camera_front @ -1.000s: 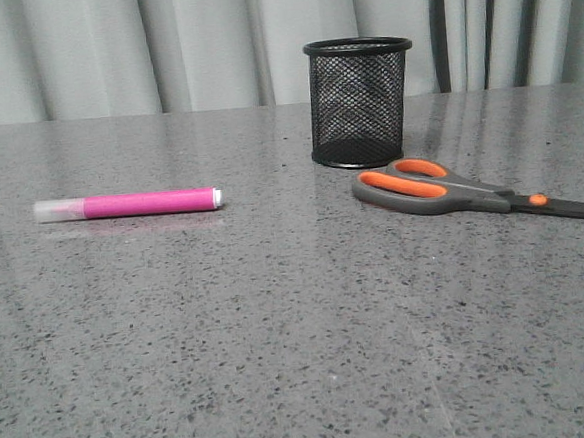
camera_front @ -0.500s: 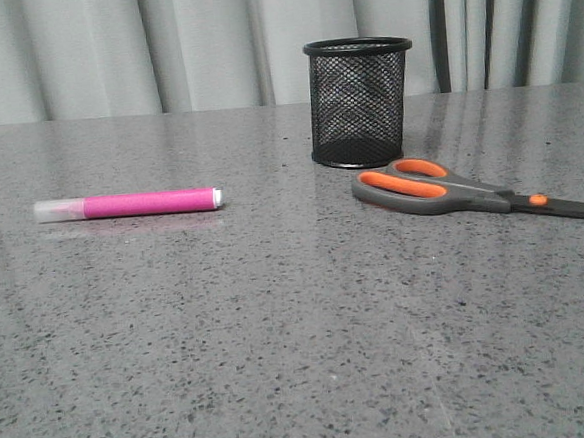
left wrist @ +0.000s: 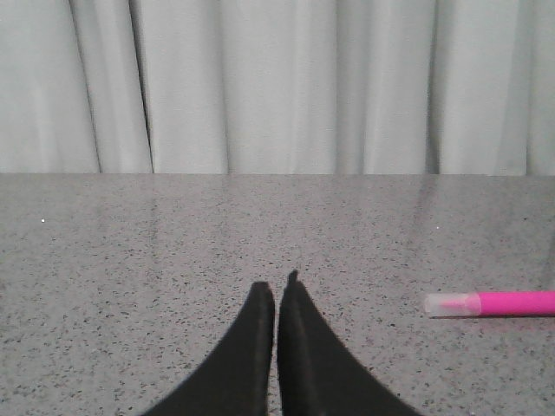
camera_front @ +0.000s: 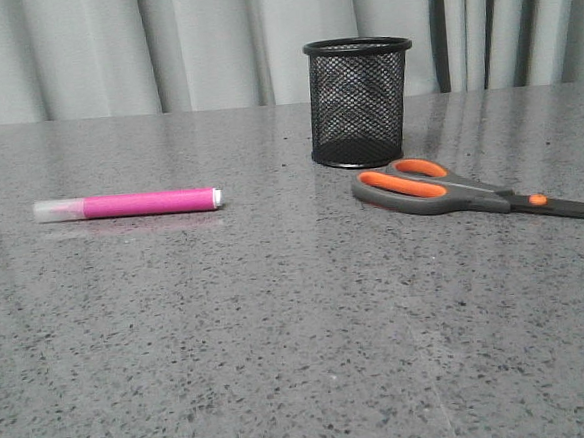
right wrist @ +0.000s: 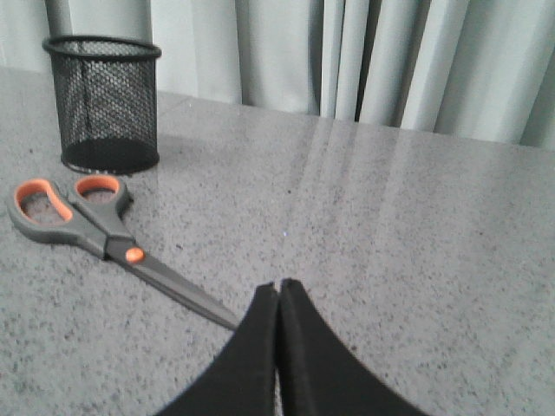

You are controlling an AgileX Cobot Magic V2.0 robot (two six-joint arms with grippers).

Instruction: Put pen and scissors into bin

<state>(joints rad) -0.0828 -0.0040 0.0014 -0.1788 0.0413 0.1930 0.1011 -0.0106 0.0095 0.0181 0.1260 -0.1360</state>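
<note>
You see the pen (camera_front: 128, 204) lying flat toward the worktop's (camera_front: 279, 320) left side, clear cap leftward. The scissors (camera_front: 471, 191) lie flat at the right, handles just beside the upright bin (camera_front: 360, 102) near the far edge. The left gripper (left wrist: 276, 299) and right gripper (right wrist: 277, 295) have jaws pressed together, holding nothing. Speckled grey stone worktop; pale pleated curtains (camera_front: 160, 48) behind.
</note>
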